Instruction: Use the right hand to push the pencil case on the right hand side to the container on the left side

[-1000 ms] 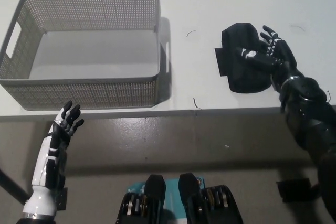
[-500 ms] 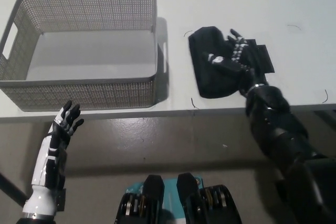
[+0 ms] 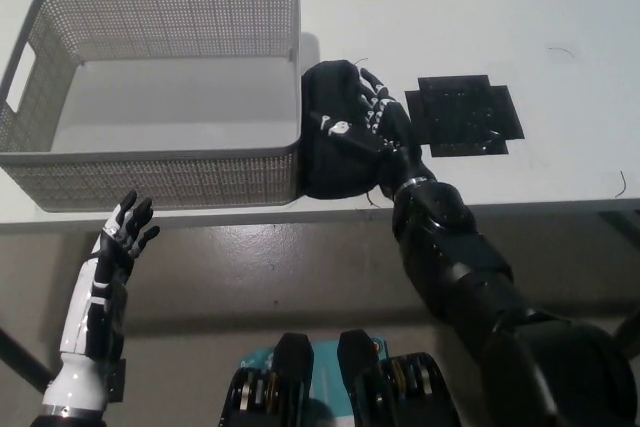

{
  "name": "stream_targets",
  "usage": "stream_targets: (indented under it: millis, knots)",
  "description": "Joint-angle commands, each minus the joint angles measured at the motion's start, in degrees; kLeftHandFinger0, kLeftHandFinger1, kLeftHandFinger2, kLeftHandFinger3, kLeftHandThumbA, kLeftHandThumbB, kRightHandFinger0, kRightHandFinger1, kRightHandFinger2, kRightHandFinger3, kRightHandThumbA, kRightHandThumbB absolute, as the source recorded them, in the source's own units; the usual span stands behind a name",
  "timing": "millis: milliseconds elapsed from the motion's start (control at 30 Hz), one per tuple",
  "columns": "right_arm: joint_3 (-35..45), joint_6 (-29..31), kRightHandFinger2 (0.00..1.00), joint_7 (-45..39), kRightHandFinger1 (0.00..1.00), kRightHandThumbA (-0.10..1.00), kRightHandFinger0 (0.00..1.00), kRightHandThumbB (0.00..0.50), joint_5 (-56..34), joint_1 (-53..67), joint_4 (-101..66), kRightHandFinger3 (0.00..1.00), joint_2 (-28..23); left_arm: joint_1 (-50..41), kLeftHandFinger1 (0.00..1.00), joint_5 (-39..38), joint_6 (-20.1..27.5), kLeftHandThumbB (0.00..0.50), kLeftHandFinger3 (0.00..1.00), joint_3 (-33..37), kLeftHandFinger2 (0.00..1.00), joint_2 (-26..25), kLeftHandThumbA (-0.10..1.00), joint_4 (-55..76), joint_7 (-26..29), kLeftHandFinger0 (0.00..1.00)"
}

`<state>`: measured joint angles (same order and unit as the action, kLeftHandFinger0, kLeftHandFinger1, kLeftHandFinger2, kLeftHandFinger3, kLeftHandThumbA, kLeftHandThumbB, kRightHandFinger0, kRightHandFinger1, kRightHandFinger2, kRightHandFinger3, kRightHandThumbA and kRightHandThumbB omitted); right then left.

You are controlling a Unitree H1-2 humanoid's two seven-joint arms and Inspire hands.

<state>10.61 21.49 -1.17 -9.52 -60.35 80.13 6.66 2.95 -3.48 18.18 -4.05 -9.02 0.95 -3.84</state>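
Against basket (image 3: pixel 160 152) | pencil case (image 3: pixel 330 147) lengthwise near-to-far | right hand (image 3: pixel 375 122) against it

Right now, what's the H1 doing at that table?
The black right hand is open against the right side of a black pencil case, pressing it sideways rather than gripping it. The case sits against the right wall of the grey mesh container on the white table, not inside it. A black square mat lies bare to the right of the hand. The white left hand rests open below the table edge at lower left.
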Motion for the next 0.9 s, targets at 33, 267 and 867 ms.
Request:
stream_targets:
  millis: [33, 267, 867]
  knots:
    - [-1.6, 0.6, 1.00, 0.0, 1.00, 1.00, 1.00, 0.185, 0.9, -3.3, -1.7, 1.00, 2.5, 0.9, 1.00, 0.0, 1.3, 0.117, 1.00, -0.6, 1.00, -0.9, 1.00, 2.1, -0.1, 1.00]
    - [-1.4, 1.9, 1.00, -0.5, 1.00, 1.00, 1.00, 0.167, 0.3, -2.9, -2.5, 1.00, 2.8, 1.2, 1.00, 0.1, 0.4, 0.103, 1.00, -0.3, 1.00, -0.9, 1.00, 2.4, -0.2, 1.00]
    - [-20.3, 2.9, 1.00, 22.3, 1.00, 1.00, 1.00, 0.374, 19.9, -1.0, -11.6, 1.00, -6.4, 1.1, 1.00, 0.0, 0.7, 0.097, 1.00, -0.4, 1.00, -1.3, 1.00, 2.2, -0.3, 1.00]
